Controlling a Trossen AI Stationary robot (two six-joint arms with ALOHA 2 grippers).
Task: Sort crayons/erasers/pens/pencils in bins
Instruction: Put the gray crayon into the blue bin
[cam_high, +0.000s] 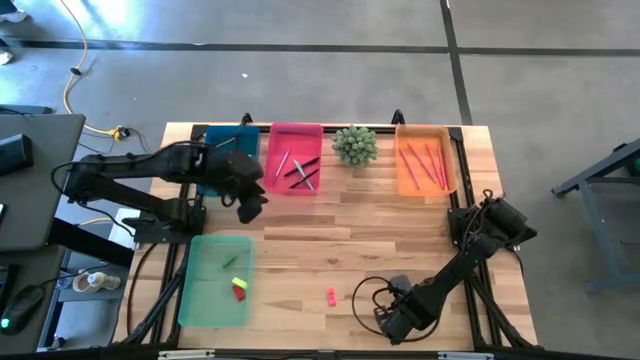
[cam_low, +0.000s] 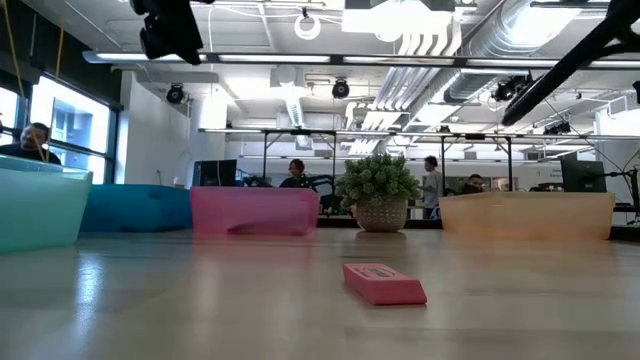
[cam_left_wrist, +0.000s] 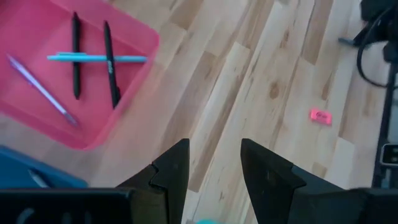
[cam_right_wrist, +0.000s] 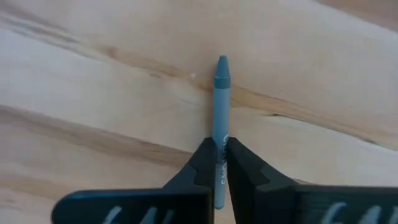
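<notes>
My left gripper (cam_high: 250, 207) is open and empty, high above the table between the teal-blue bin (cam_high: 228, 150) and the pale-green bin (cam_high: 215, 280); it also shows in the low view (cam_low: 168, 25). My right gripper (cam_high: 385, 322) is near the table's near edge, shut on a blue-grey crayon (cam_right_wrist: 221, 99). A red eraser (cam_high: 331, 296) lies flat on the table left of it. The green bin holds a green (cam_high: 229, 262), a yellow and a red eraser (cam_high: 239, 293). The pink bin (cam_high: 296, 158) holds pens. The orange bin (cam_high: 427, 160) holds pink-red sticks. My right gripper pinches the crayon's rear part (cam_right_wrist: 219, 163) between its two fingers (cam_right_wrist: 202, 163). The crayon lies crosswise to the fingers, and its pointed end (cam_right_wrist: 222, 62) sticks out to one side of them. It is close over the wood; whether it touches the table I cannot tell.
A small green spiky plant (cam_high: 354, 145) stands between the pink and orange bins at the far edge. A black cable (cam_high: 365, 295) loops on the table by the right arm. The red eraser also shows in the low view (cam_low: 385, 283) and the left wrist view (cam_left_wrist: 320, 116).
</notes>
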